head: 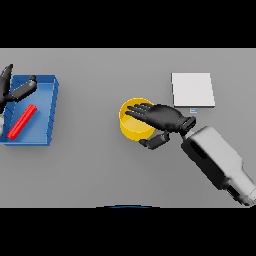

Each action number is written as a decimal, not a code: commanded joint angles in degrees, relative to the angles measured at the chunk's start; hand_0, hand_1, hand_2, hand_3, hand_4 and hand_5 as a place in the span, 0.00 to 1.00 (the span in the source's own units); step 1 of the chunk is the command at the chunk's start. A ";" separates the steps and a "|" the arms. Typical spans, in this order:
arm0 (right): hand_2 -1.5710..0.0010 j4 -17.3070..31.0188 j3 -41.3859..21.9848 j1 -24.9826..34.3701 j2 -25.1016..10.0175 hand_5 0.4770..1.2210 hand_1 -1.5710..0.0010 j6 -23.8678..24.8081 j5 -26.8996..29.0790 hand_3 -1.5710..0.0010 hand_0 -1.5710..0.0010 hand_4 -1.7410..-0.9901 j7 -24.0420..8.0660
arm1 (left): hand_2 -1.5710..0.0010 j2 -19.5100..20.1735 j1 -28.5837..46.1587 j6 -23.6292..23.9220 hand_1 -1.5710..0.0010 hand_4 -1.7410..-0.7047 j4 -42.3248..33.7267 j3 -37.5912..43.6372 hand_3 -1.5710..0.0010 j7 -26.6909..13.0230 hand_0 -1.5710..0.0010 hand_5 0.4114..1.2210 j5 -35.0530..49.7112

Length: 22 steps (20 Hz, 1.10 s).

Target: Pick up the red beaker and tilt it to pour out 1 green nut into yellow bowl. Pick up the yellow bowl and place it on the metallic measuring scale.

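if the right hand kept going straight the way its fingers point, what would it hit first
The right hand points left across the round yellow bowl, so probably its far rim first, if low enough; beyond that, bare grey table.

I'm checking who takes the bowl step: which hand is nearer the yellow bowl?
Right. The right hand reaches over the yellow bowl, fingers across its rim. The left hand is far off to the left, at the blue tray.

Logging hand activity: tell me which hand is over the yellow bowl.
The right hand, fingers spread above the yellow bowl. The left hand is far off at the blue tray.
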<state>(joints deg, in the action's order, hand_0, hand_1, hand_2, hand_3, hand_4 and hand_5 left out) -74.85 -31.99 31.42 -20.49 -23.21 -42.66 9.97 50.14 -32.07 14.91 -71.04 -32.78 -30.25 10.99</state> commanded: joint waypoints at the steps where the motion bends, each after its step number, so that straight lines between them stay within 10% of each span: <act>1: 1.00 0.64 -0.57 0.45 0.36 0.27 1.00 -0.42 -0.30 1.00 1.00 0.65 -0.02 | 1.00 0.10 0.18 -0.02 1.00 0.91 -0.22 -0.04 1.00 0.33 1.00 0.40 0.00; 15: 0.96 8.30 -5.20 5.61 2.35 0.41 0.97 -4.59 -3.85 0.94 0.99 0.54 -2.08 | 1.00 0.69 0.78 -0.05 1.00 0.92 -1.12 0.09 1.00 0.70 1.00 0.39 0.25; 22: 0.31 7.17 -6.32 5.19 0.63 0.86 0.30 -8.22 -3.04 0.45 0.28 0.18 1.00 | 1.00 0.59 0.84 0.12 1.00 0.91 -0.86 0.57 1.00 0.51 1.00 0.39 0.77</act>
<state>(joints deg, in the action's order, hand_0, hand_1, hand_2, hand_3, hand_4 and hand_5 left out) -67.72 -38.30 36.65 -19.85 -31.34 -45.58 11.42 50.72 -31.21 15.00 -71.90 -32.22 -29.70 11.78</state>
